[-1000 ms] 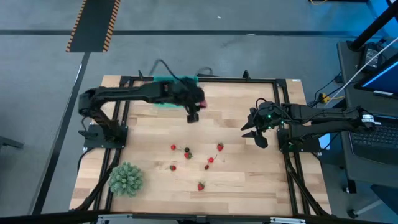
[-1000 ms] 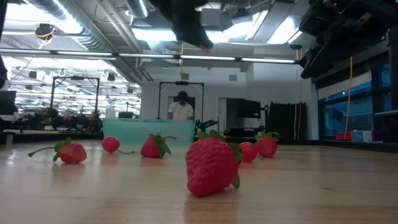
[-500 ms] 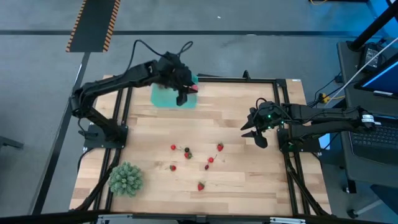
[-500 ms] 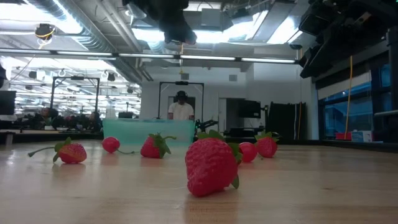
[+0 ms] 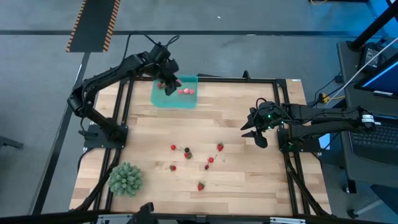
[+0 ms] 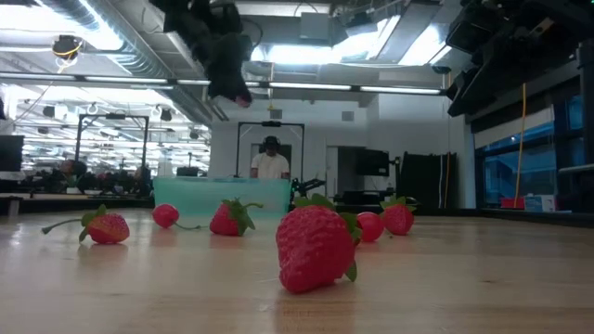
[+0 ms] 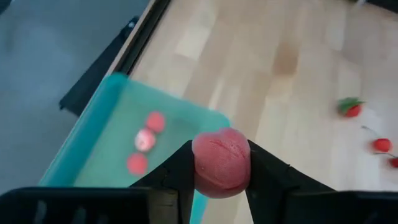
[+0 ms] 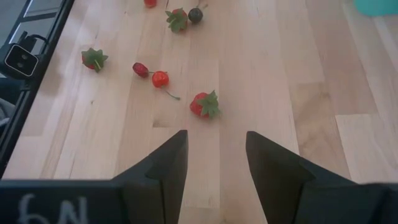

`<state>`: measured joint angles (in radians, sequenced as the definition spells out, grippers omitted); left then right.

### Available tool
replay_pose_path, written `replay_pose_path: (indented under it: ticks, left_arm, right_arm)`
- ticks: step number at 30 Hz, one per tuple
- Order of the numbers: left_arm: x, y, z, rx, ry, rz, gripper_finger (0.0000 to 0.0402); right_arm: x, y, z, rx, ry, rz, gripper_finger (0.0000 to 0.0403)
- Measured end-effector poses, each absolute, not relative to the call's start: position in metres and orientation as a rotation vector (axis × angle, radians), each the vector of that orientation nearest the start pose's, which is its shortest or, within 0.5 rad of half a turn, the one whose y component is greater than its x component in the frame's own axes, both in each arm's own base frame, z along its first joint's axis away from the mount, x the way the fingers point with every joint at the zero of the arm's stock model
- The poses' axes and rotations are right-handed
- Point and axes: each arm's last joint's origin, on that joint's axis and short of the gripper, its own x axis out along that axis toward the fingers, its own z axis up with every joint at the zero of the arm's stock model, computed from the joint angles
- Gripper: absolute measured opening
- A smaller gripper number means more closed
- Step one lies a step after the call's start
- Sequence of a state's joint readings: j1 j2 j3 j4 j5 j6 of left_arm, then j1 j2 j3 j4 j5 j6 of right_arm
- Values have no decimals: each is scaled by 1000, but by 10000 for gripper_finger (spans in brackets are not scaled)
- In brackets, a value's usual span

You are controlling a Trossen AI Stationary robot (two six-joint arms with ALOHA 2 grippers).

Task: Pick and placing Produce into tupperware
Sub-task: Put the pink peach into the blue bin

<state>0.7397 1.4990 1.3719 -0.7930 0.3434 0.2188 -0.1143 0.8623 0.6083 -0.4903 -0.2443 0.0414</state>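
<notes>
The right gripper's two dark fingers, parted, hover over the wooden table near small red, green-topped strawberry-like fruits.

two dark jointed arms, black cables

- The one marking that can be made out is in the right wrist view: pale hand-drawn characters on the dark body of the right arm's end effector, beside its own fingers. They look like "6N", though the first character is only roughly legible.
- The high view shows a floor panel beyond the tabletop's far edge with orange-and-black hazard stripes along its sides; it is a warning pattern and carries no words.
- The screens past the tabletop's right edge glow blue, and nothing on them can be read.
- The low view and the left wrist view show no legible text, label, brand or number.
</notes>
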Motion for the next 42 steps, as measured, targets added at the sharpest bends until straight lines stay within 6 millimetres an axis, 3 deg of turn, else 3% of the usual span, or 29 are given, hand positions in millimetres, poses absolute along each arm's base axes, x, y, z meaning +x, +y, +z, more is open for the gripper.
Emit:
replay_pose_path:
  ticks: [11,21,30,36,42]
  left_arm:
    - [227,211,272,-385,807,370,104]
    - [240,219,245,-552,727,585,103]
    - [257,247,192,-641,808,698,103]
    - [278,271,189,-635,838,743,103]
    - [292,279,181,-646,1015,795,103]
  right_arm:
    - [171,-13,236,172,735,109,165]
    - [171,-13,236,151,731,116,165]
    - [172,-13,237,121,709,127,165]
    - [172,-13,237,121,709,127,165]
    - [172,-13,237,121,710,127,165]
